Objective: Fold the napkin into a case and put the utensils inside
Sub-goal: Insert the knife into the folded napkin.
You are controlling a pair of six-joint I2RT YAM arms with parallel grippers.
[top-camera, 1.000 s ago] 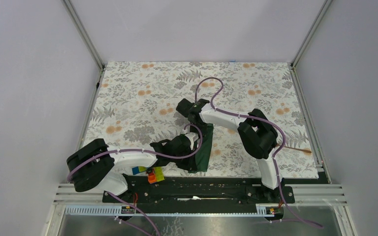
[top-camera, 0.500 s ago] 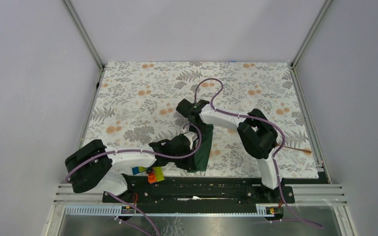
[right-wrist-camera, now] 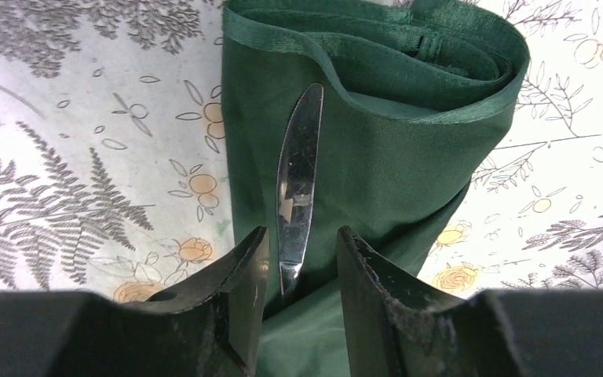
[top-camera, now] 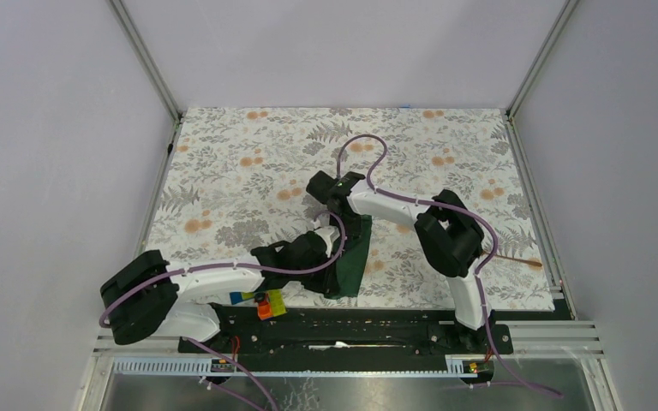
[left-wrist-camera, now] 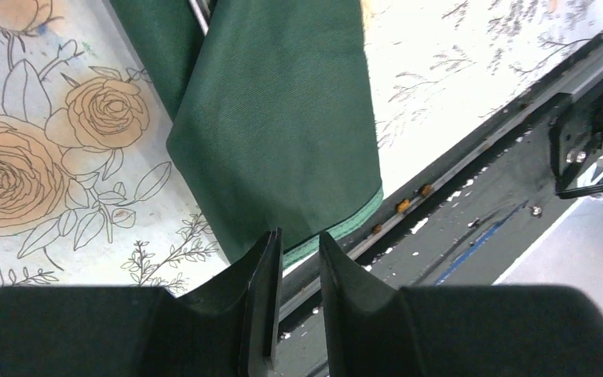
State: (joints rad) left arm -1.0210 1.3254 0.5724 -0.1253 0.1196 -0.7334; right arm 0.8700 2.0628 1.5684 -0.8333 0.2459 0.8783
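The dark green napkin [top-camera: 355,257] lies folded into a long narrow layered case near the table's front middle. It also shows in the left wrist view [left-wrist-camera: 283,133] and the right wrist view [right-wrist-camera: 377,149]. A silver knife [right-wrist-camera: 298,173] lies on it, its lower end tucked under a cloth layer. My right gripper [right-wrist-camera: 302,236] [top-camera: 349,221] is open, its fingers on either side of the knife's lower end and not touching it. My left gripper [left-wrist-camera: 298,239] [top-camera: 330,276] has a narrow gap, is empty, and sits at the case's near corner. The copper spoon [top-camera: 514,259] lies at the far right.
A cluster of colourful plastic blocks [top-camera: 261,301] sits by the left arm's base. The black base rail [top-camera: 351,318] runs just beyond the case's near edge, also in the left wrist view [left-wrist-camera: 471,196]. The floral table covering [top-camera: 248,163] ends at metal frame posts.
The left arm's elbow has swung left and lower, and its gripper has risen slightly. The right arm and the spoon have stayed put.
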